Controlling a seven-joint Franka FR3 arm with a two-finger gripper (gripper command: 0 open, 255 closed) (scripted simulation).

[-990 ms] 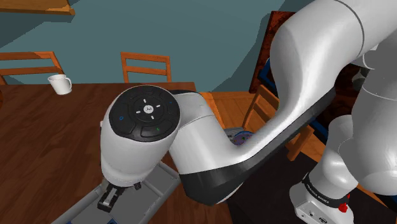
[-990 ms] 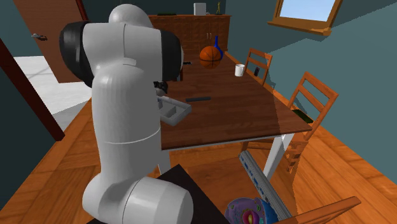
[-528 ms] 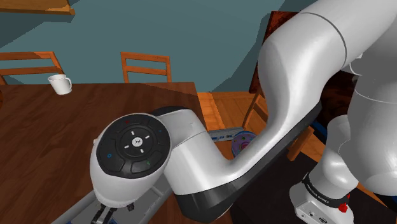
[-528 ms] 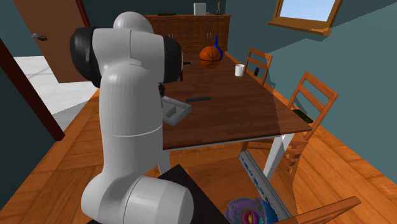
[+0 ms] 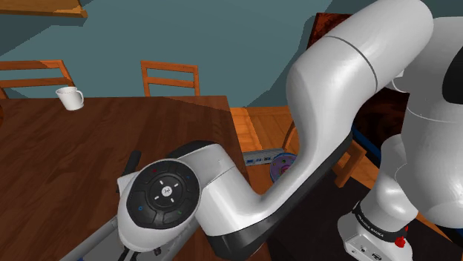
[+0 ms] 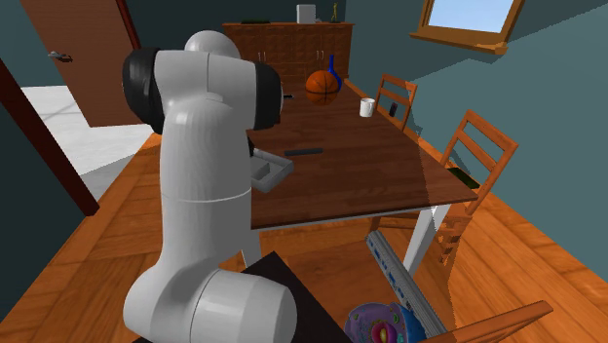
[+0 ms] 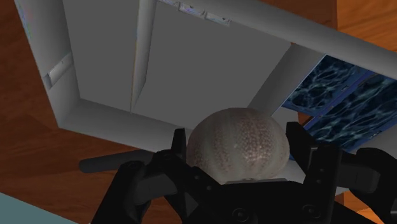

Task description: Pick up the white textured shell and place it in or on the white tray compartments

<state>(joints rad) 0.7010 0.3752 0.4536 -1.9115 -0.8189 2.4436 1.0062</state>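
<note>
Shoulder view, arm: your white arm [image 5: 326, 111] bends down over the near edge of the brown table [image 5: 67, 148]. Its black-capped wrist [image 5: 163, 196] sits low at this view's lower left.
Shoulder view, tray: a sliver of the grey tray [image 5: 93, 245] shows just beneath the wrist.
Shoulder view, change: a second ago the wrist stood higher, with black fingers visible over the tray. It has sunk since, and now covers them.
Shoulder view, bystander: the white mug [image 5: 70, 96] stands well apart, at the table's far side.
Second exterior view, tray: it lies at the table edge nearest the arm, partly behind the forearm, with a slim dark bar [image 6: 304, 151] near it.
Second exterior view, change: the upper arm has leaned toward the table. The tray lies as it did.
Wrist view, gripper: your gripper [image 7: 238, 133] is closed on the shell [image 7: 236, 149], a pale, dotted dome clasped from both sides.
Wrist view, key relation: the tray's wide compartment [image 7: 203, 70] lies straight beyond the shell, along the gripper's line. The divider [image 7: 143, 57] runs away from the fingers.
Wrist view, axis: the shell is round, so its turn should not matter.
Wrist view, caution: the shell hangs near the wall [image 7: 296, 67] beside a blue patterned patch [image 7: 340, 89]. You may want to shift inward before releasing.
</note>
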